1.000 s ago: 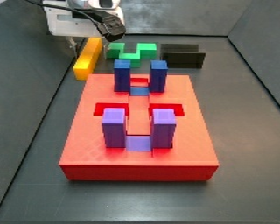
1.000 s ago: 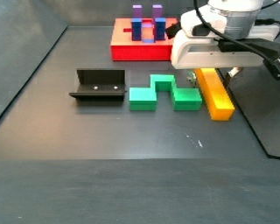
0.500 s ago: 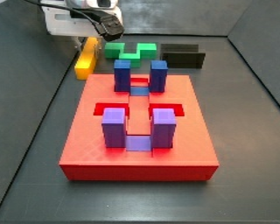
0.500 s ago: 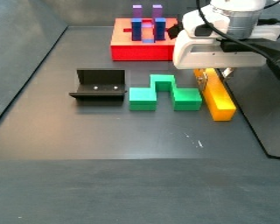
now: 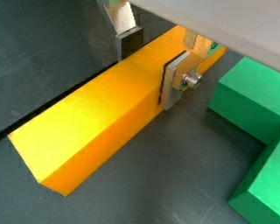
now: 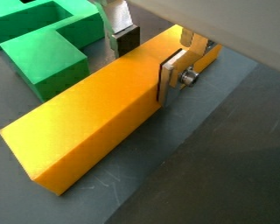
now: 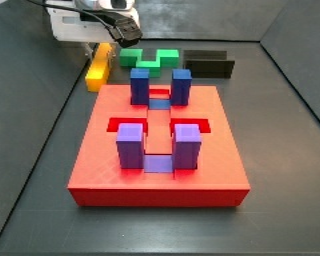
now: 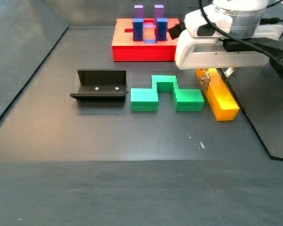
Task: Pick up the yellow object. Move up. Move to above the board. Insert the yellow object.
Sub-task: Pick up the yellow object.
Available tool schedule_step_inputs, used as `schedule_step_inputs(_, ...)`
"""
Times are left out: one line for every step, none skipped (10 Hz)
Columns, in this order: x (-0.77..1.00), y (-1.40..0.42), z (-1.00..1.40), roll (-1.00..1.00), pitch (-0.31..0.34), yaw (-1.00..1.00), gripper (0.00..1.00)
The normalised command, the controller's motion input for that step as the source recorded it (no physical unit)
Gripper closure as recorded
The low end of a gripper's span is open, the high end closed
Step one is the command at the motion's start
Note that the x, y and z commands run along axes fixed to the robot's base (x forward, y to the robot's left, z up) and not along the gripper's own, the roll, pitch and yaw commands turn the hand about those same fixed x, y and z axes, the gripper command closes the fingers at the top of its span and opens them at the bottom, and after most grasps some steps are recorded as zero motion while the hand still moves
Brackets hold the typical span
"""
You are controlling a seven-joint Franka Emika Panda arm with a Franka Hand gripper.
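Our gripper [image 5: 150,54] was low over the yellow object [image 5: 108,109], its jaws straddling the bar's width near its middle. In both wrist views one silver finger [image 6: 171,76] lay flat against one long side of the bar, and the dark pad of the other finger [image 6: 127,39] stood at the opposite side. We could not tell whether that pad was pressing or only just beside the face, so we judged the jaws narrow around the bar but the grip not yet proven.

The yellow object lay flat on the bench [image 8: 120,141], its underside seemingly in contact with the surface. Just beside the bar sat the green notched block [image 8: 165,93], apart from it by a narrow gap, and beyond the green block, further from the bar, stood the fixture [image 8: 99,86]. The board [image 7: 160,150], with its blue and purple posts, lay well apart from the bar, past the green block in a side view.

We took the step in hand to be the pick-up. The next move, in our judgement, called for a firm squeeze and then a straight lift, keeping the long bar level and clear of the green block.
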Motion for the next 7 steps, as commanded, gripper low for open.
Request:
schedule_step_inputs(0.0, 0.0, 0.0, 0.0, 0.0, 0.0, 1.0)
schedule_step_inputs(0.0, 0.0, 0.0, 0.0, 0.0, 0.0, 1.0)
schedule_step_inputs(0.0, 0.0, 0.0, 0.0, 0.0, 0.0, 1.0)
schedule_step_inputs(0.0, 0.0, 0.0, 0.0, 0.0, 0.0, 1.0)
schedule_step_inputs(0.0, 0.0, 0.0, 0.0, 0.0, 0.0, 1.0)
schedule_step_inputs(0.0, 0.0, 0.0, 0.0, 0.0, 0.0, 1.0)
schedule_step_inputs(0.0, 0.0, 0.0, 0.0, 0.0, 0.0, 1.0)
